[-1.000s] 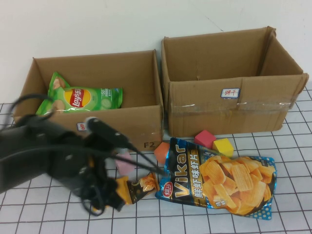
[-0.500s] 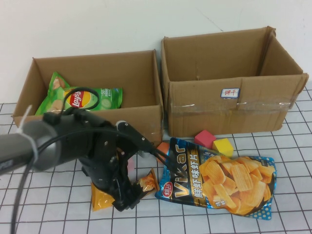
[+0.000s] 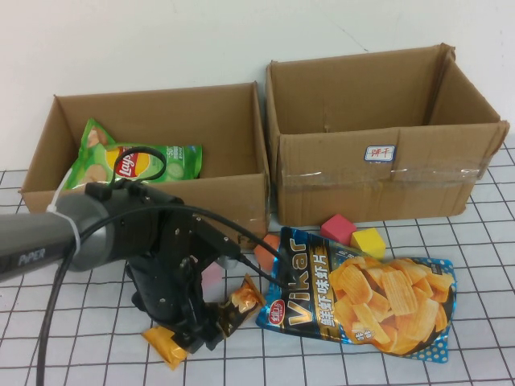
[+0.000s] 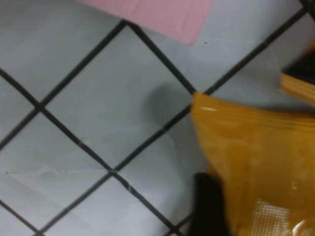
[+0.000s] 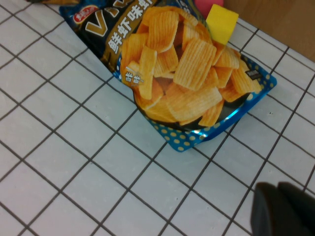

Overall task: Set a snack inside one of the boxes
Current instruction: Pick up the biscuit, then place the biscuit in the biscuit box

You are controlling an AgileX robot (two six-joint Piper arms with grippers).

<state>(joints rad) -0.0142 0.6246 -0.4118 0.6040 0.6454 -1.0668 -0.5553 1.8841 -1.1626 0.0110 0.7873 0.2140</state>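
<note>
A small orange snack packet [image 3: 167,345] lies on the gridded table in front of the left cardboard box [image 3: 241,205]. My left gripper [image 3: 197,328] is down on top of it, hiding part of it; a separate dark-and-gold packet lies near the big Vikar chip bag [image 3: 362,293]. In the left wrist view the packet [image 4: 256,162] fills the lower corner. A green Lay's bag [image 3: 133,165] lies inside the left box. The right box [image 3: 378,173] holds nothing that I can see. My right gripper [image 5: 278,196] is shut above bare table near the Vikar bag [image 5: 182,69]; it is out of the high view.
Loose blocks lie between the boxes and the Vikar bag: a red one [image 3: 338,227], a yellow one [image 3: 368,241], an orange one [image 3: 267,249] and a pink one [image 3: 211,277] right behind my left gripper. The pink block [image 4: 152,14] also shows in the left wrist view.
My left arm swung in from the left and came down over the orange packet. The packet's near end has slid out toward the table's front edge.
</note>
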